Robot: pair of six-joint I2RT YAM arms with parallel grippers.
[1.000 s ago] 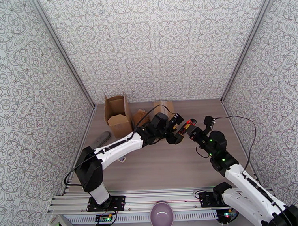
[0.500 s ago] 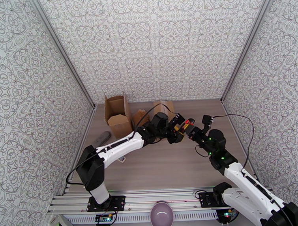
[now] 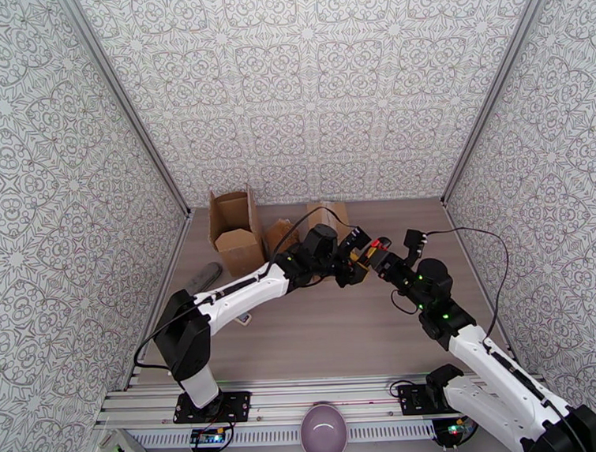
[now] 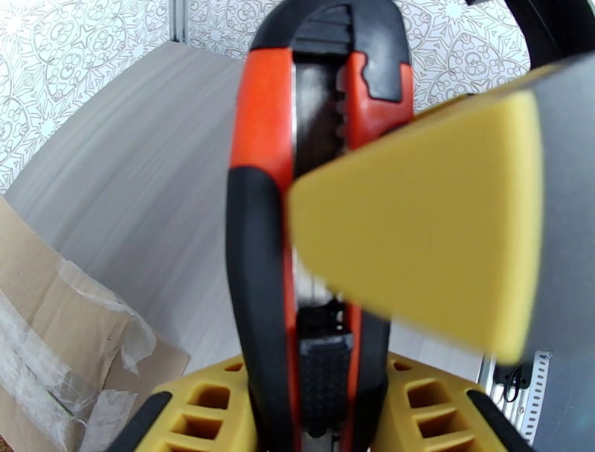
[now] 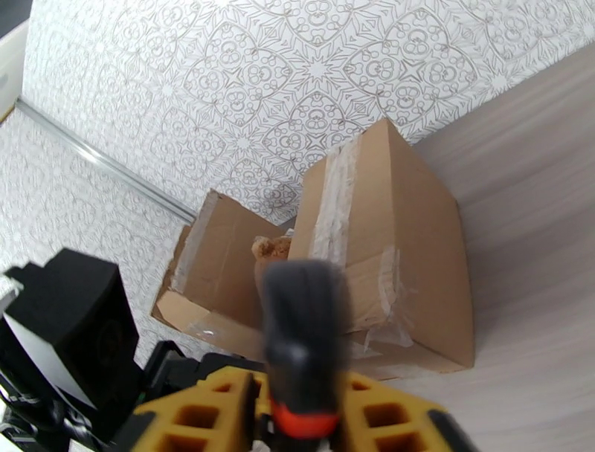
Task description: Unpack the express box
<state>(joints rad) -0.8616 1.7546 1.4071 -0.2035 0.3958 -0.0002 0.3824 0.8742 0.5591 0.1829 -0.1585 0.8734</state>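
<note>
An orange and black utility knife point(image 3: 370, 251) hangs above mid-table between both grippers. My left gripper point(image 3: 359, 258) is shut on it; in the left wrist view the knife point(image 4: 312, 186) stands upright out of my yellow fingers point(image 4: 424, 405). My right gripper point(image 3: 380, 260) meets it from the right, one yellow pad point(image 4: 424, 223) lying across the handle. Seen from the right wrist, the knife point(image 5: 301, 327) looks blurred between loosened jaws. The taped express box point(image 3: 329, 215) stands closed at the back, also visible as the box point(image 5: 387, 245).
An opened cardboard box point(image 3: 235, 225) stands at the back left, with a smaller carton point(image 3: 281, 233) beside it. A grey object point(image 3: 201, 278) lies along the left wall. A purple bowl point(image 3: 323, 431) sits at the front rail.
The left gripper has closed on the knife that the right gripper brought to it. The right gripper's jaws have loosened. The left arm has shifted slightly right, the right arm slightly left.
</note>
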